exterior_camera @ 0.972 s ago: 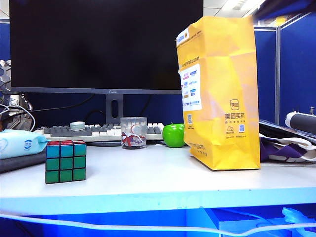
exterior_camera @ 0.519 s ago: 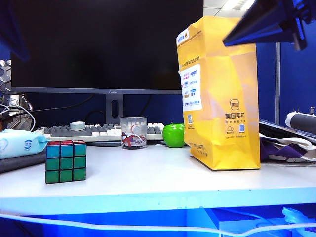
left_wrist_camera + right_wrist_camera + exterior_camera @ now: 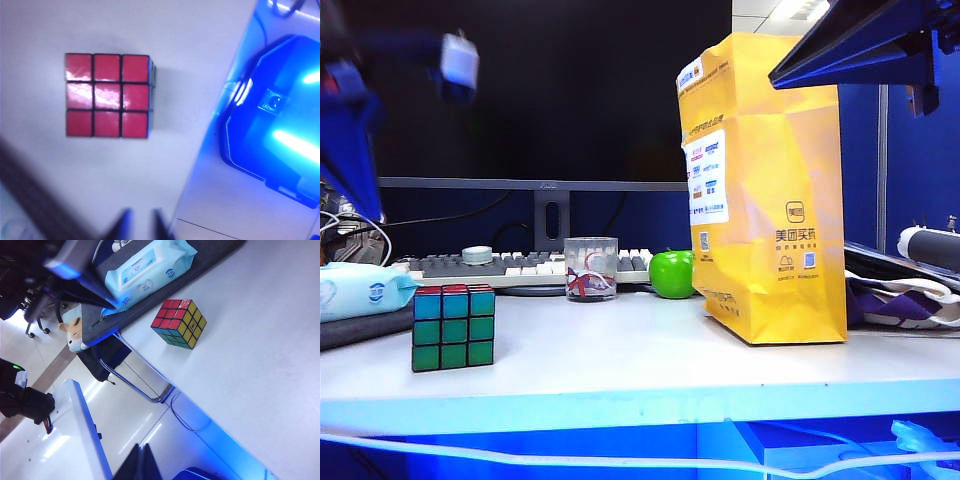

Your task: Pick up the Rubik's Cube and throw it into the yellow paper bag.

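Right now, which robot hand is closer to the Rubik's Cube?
Left. The left end effector hangs above the Rubik's Cube at the table's left end. The right end effector is up by the yellow paper bag, far across the table.

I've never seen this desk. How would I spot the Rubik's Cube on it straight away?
Start at the big dark monitor at the back, then drop to the white table in front of it. The Rubik's Cube stands alone near the front edge on the left, ahead of the light-blue wipes pack. It is the only black-gridded block of colored squares: green and teal sides, red top.
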Robot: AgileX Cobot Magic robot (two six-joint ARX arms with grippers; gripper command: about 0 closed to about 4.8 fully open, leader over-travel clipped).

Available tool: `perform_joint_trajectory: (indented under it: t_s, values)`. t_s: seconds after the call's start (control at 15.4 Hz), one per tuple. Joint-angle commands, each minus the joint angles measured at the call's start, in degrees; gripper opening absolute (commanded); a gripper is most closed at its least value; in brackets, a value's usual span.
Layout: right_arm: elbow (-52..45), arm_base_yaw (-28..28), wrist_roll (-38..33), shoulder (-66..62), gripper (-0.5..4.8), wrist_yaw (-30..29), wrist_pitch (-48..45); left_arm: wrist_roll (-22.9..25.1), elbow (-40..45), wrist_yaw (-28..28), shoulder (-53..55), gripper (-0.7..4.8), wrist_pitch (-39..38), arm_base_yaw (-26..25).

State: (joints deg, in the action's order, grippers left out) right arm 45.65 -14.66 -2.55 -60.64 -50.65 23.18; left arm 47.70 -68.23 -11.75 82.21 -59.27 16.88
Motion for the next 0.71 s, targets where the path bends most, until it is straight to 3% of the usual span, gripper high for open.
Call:
perform_joint_trajectory:
  t_s: [0.06, 0.19, 0.39, 0.52, 0.71]
  values:
    - [0.35, -0.07, 1.27, 0.17, -0.01, -0.96, 0.20, 0.26, -0.22, -3.63, 2.45, 2.36, 3.23, 0.02]
    - [0.35, -0.07, 1.36, 0.17, -0.01, -1.27, 0.83, -2.27, -0.22, -5.11, 3.10, 4.79, 9.53, 1.51]
    - [0.35, -0.07, 1.62, 0.17, -0.01, -5.20, 0.59, -2.84, -0.22, -0.24, 3.45, 4.79, 13.86, 3.91]
    - [0.35, -0.04, 2.40, 0.17, -0.01, -6.69, 0.68, -5.11, -0.26, 0.00, 5.77, 4.79, 12.85, 4.98]
    - [0.35, -0.04, 2.43, 0.20, -0.01, -8.26, 0.63, -4.81, -0.33, 2.95, 9.75, 4.79, 10.51, 6.62]
